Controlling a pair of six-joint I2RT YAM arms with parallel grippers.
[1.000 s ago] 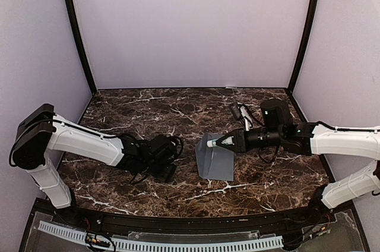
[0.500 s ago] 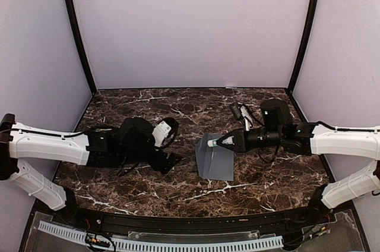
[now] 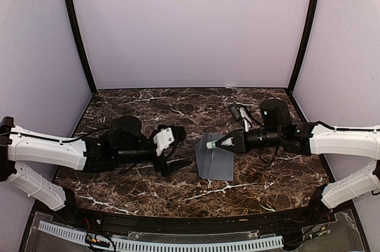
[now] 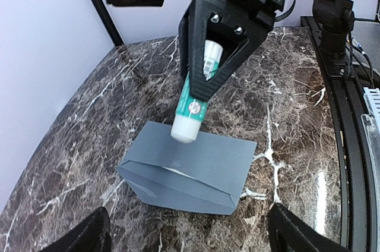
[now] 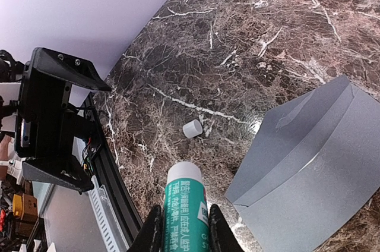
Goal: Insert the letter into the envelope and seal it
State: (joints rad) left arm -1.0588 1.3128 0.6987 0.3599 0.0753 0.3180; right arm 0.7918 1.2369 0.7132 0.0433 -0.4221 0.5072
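Note:
The slate-grey envelope (image 3: pixel 216 164) lies mid-table with its flap (image 4: pixel 178 197) partly folded over on the side facing my left arm. A thin pale sliver (image 4: pixel 178 172), probably the letter's edge, shows at the fold; otherwise the letter is hidden. My right gripper (image 3: pixel 225 141) is shut on a green-and-white glue stick (image 4: pixel 191 115), uncapped, its white tip just over the envelope's back edge. In the right wrist view the glue stick (image 5: pixel 185 204) sits between my right gripper's (image 5: pixel 185 231) fingers. My left gripper (image 3: pixel 181 150) is open just left of the envelope, with nothing between its fingertips (image 4: pixel 83 237).
The glue stick's white cap (image 5: pixel 192 128) lies loose on the marble to the left of the envelope (image 5: pixel 314 169). The left arm's black gripper body (image 5: pixel 53 115) faces the right one. Lilac walls close in the table.
My left arm has swung right and stretched toward the envelope, and its gripper has opened wide. The right arm, glue stick and envelope have stayed put.

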